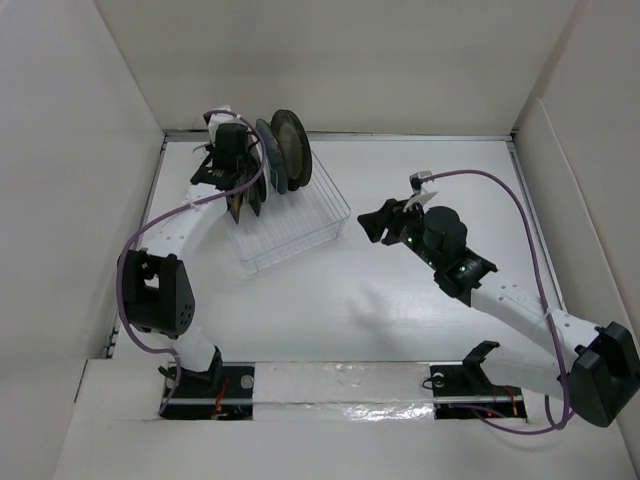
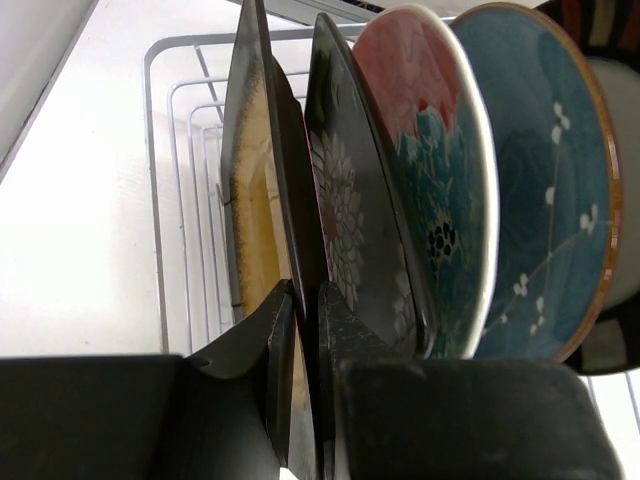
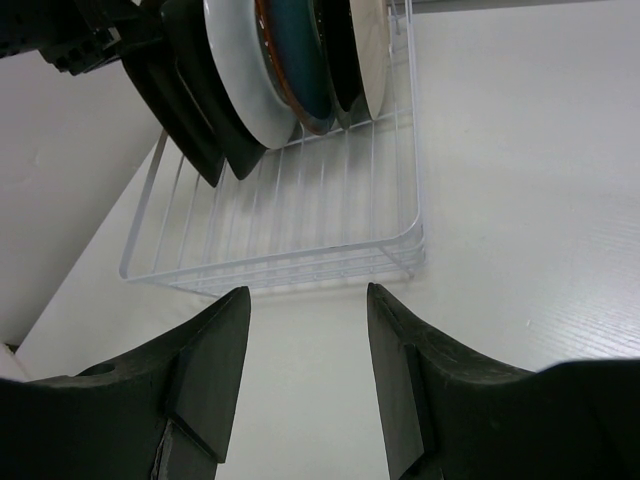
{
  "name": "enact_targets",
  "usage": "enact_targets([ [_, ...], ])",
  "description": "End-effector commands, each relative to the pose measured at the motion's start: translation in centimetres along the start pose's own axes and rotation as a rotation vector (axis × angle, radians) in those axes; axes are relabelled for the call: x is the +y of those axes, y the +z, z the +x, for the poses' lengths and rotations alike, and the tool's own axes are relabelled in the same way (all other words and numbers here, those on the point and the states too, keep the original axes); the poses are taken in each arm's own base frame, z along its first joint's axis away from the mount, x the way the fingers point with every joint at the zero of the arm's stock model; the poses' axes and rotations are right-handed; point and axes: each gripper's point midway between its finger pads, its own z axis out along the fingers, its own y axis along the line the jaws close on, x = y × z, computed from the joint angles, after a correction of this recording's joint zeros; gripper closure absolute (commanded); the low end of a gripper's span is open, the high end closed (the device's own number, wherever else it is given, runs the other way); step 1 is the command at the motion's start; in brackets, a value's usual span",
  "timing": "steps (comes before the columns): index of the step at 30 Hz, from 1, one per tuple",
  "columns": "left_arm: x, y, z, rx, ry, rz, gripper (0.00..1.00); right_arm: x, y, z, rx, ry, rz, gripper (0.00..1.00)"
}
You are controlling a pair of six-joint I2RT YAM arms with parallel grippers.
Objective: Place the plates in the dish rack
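Observation:
The wire dish rack (image 1: 300, 228) stands at the back left, with several plates upright in its far end (image 1: 285, 150). In the left wrist view they stand in a row: dark-brown amber-centred square plate (image 2: 255, 200), black floral square plate (image 2: 345, 215), red-patterned plate (image 2: 425, 130), teal plate (image 2: 545, 200), black gold-rimmed plate (image 2: 600, 20), and cream plate (image 2: 625, 180). My left gripper (image 2: 305, 305) is shut on the edge of the dark-brown plate (image 1: 238, 208), at the rack's left end. My right gripper (image 3: 308, 300) is open and empty, right of the rack (image 3: 300, 240).
White walls close in the table on the left, back and right. The near half of the rack (image 1: 290, 245) holds no plates. My left arm's cable loops beside the rack's left side (image 1: 190, 205).

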Motion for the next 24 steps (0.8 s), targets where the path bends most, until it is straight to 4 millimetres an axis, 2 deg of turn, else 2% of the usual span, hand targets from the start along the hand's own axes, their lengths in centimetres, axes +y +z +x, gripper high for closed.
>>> enact_targets([
  [1,0.0,0.2,-3.4,-0.144,0.007,0.009,1.00,-0.1,0.1,0.2,-0.001,-0.010,-0.009,0.44],
  [5,0.5,0.2,-2.5,-0.123,0.008,-0.009,0.99,0.3,0.1,0.3,0.003,-0.010,-0.020,0.44],
  [8,0.5,0.0,-2.2,-0.105,0.008,-0.005,0.74,0.3,-0.1,0.2,0.001,-0.013,-0.020,0.42],
  [9,0.6,-0.2,-2.3,-0.103,-0.008,-0.007,0.60,0.3,-0.1,0.1,0.000,-0.014,-0.020,0.34],
  [11,0.7,-0.6,-2.1,-0.089,-0.016,-0.010,0.47,0.4,-0.4,-0.3,-0.011,-0.014,-0.022,0.27],
  [12,0.7,-1.1,-2.6,-0.099,-0.029,-0.003,0.39,0.5,-0.5,-0.4,-0.016,-0.014,-0.023,0.22],
  [14,0.8,-1.7,-3.3,-0.106,-0.049,-0.003,0.33,0.5,-0.7,-0.5,-0.022,-0.014,-0.022,0.19],
  [16,1.0,-2.8,-4.2,-0.112,-0.066,-0.005,0.27,0.4,-0.9,-0.6,-0.026,-0.014,-0.017,0.16],
  [18,1.2,-4.5,-6.3,-0.150,-0.110,0.000,0.22,-0.1,-1.3,-1.4,-0.055,-0.010,0.006,0.10],
  [20,1.5,-5.8,-7.3,-0.171,-0.150,0.002,0.16,-1.6,-1.8,-2.4,-0.098,0.011,0.067,0.05],
  [21,1.8,-7.5,-8.8,-0.215,-0.185,0.023,0.11,-2.0,-2.5,-2.9,-0.124,0.019,0.082,0.00],
  [22,1.9,-8.4,-9.3,-0.232,-0.204,0.038,0.10,-2.6,-2.8,-3.3,-0.142,0.028,0.103,0.00],
  [23,1.8,-8.8,-9.0,-0.229,-0.216,0.060,0.09,-3.3,-3.2,-3.8,-0.168,0.043,0.134,0.00],
  [24,2.1,-10.8,-10.1,-0.266,-0.257,0.087,0.07,-3.9,-4.0,-4.9,-0.208,0.051,0.149,0.00],
])
